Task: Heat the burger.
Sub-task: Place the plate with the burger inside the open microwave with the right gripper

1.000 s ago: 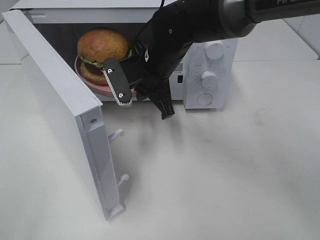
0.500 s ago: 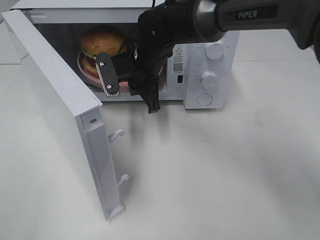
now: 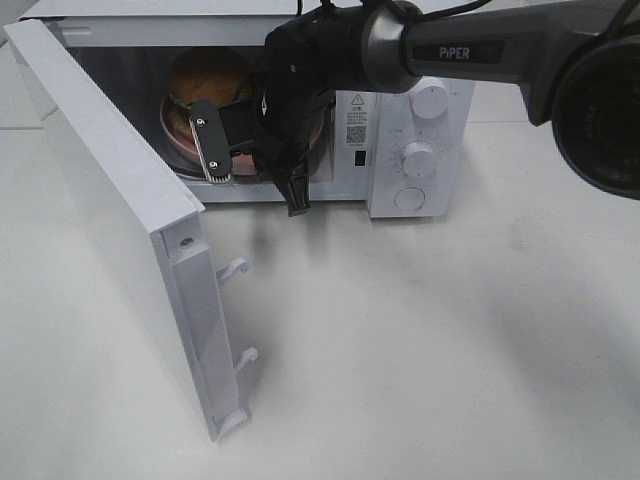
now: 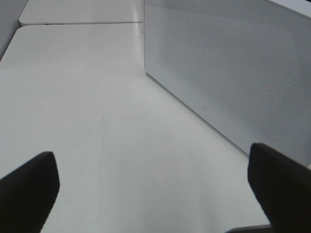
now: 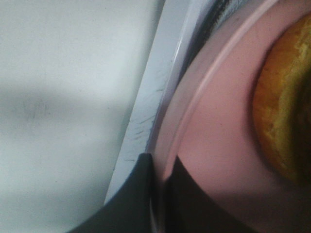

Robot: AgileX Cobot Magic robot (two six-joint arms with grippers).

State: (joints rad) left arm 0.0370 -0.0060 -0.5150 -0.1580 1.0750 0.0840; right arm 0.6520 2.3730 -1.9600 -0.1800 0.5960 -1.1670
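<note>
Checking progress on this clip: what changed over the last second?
The right gripper, still shut on the plate, pushed it and the burger deeper into the microwave. The door stayed open; the left gripper stayed open.

**Fig. Both arms as I see them from the remote console.**
My black right arm (image 3: 470,45) reaches in from the right and across the middle, its wrist (image 3: 300,85) bent downward. Its black right gripper (image 5: 156,170) is pinched tight on the rim of a round pink plate (image 5: 214,126). My left gripper (image 4: 150,162) sits low, its two black fingers (image 4: 29,189) spread wide apart.
</note>
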